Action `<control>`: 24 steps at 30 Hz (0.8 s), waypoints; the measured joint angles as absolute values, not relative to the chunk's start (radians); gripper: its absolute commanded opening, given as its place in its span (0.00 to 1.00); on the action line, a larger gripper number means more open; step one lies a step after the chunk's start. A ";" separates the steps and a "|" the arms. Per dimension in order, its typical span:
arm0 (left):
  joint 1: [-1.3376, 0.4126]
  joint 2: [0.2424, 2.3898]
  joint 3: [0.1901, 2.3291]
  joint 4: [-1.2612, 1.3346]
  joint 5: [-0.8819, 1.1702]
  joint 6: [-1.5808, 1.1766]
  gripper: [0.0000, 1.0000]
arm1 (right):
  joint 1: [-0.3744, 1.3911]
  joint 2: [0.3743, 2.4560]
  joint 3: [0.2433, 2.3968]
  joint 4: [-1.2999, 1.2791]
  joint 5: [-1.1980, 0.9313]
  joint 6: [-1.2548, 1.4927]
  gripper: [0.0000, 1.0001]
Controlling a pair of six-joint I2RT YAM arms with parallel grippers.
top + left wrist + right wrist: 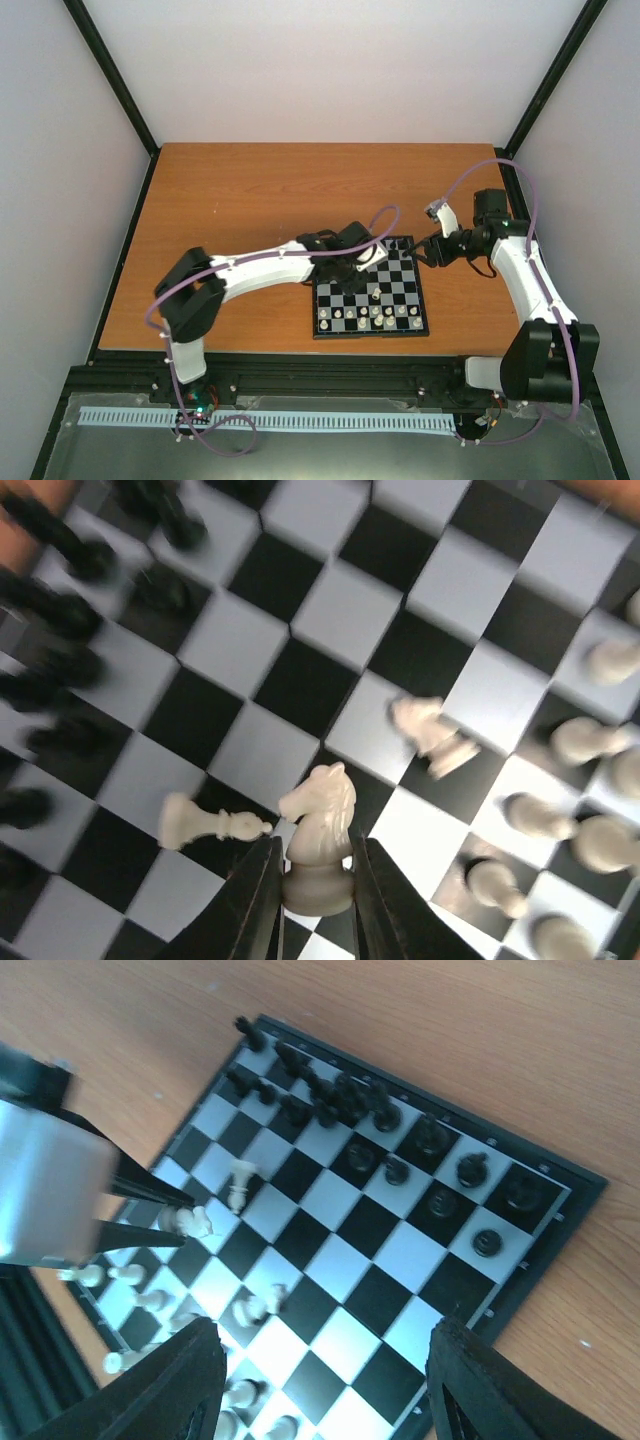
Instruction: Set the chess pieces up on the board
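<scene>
Board (405, 275) lies on the tabletop (240, 190), toward its near edge, between the two arms.

Left arm reaches in from the left. Left hand (356, 272) sits over the left part of the board. In the wrist view it is closed on a white knight (320, 815), with its fingers (250, 910) pressed to either side of the knight's base. The knight is tipped, over the squares in the white half. It is held clear above the board.

Just beside the knight, a toppled white piece (212, 825) lies on its side across a dark square, apart from the fingers. A second white piece (435, 738) lies tipped over further in; it is blurred and its type is unclear.

The other white pieces (365, 318) stand mostly along the board's near rows, unevenly spaced. Black pieces (350, 1100) are crowded along the opposite edge, bunched tight at one corner and looser toward the other.

Right hand (432, 252) hangs by the board's far right corner. In its wrist view the fingers (190, 1380) are spread wide with nothing between them, raised above the board and touching no piece. That view also shows the left hand's finger tips closed on the knight (192, 1220).
</scene>
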State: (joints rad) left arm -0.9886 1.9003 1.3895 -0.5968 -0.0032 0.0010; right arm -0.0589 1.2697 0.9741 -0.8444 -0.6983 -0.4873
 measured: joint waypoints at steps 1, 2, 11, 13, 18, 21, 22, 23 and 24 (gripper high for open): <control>-0.989 1.852 1.361 -0.560 -0.002 -0.009 0.18 | -0.059 1.290 0.998 -0.863 -0.722 -0.488 0.55; -0.989 1.814 1.339 -0.524 0.001 -0.017 0.19 | -0.060 1.310 1.024 -0.884 -0.750 -0.493 0.56; -0.989 1.616 1.195 -0.263 0.061 -0.079 0.20 | -0.055 1.517 1.216 -1.208 -1.054 -0.667 0.50; -0.991 1.615 1.181 -0.242 0.072 -0.086 0.20 | -0.046 1.571 1.232 -1.280 -1.097 -0.720 0.49; -0.996 1.615 1.171 -0.215 0.086 -0.094 0.20 | 0.004 1.657 1.239 -1.398 -1.157 -0.790 0.47; -1.003 1.615 1.171 -0.200 0.093 -0.094 0.21 | 0.039 1.665 1.244 -1.417 -1.165 -0.792 0.44; -1.005 1.615 1.171 -0.199 0.096 -0.094 0.21 | 0.050 1.665 1.246 -1.417 -1.166 -0.791 0.44; -1.006 1.615 1.171 -0.197 0.098 -0.094 0.21 | 0.060 1.666 1.247 -1.417 -1.166 -0.787 0.43; -1.008 1.615 1.171 -0.196 0.101 -0.094 0.21 | 0.066 1.668 1.249 -1.417 -1.166 -0.785 0.42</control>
State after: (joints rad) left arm -1.0077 1.6146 1.1713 -0.1959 0.1013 -0.0944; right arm 0.0662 1.6676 1.2488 -1.4170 -1.1660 -0.7849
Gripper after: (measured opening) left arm 0.209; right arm 0.442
